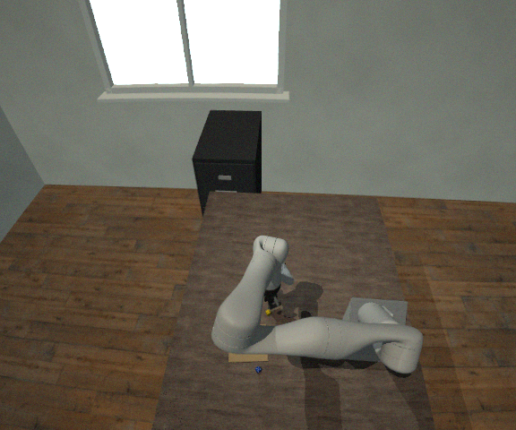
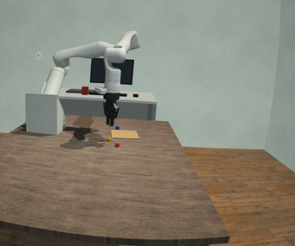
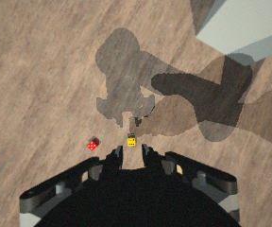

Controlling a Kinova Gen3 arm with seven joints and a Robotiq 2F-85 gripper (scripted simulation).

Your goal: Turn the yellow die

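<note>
End effector [image 3: 131, 155] hangs part-closed and empty above the desk [image 2: 89, 185]; yellow die [image 3: 131, 140] lies directly below, between its fingertips' line.

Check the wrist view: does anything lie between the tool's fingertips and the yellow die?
Nothing does. In the wrist view only bare, shadowed table shows between the tool and the yellow die; the red die sits off to one side.
</note>
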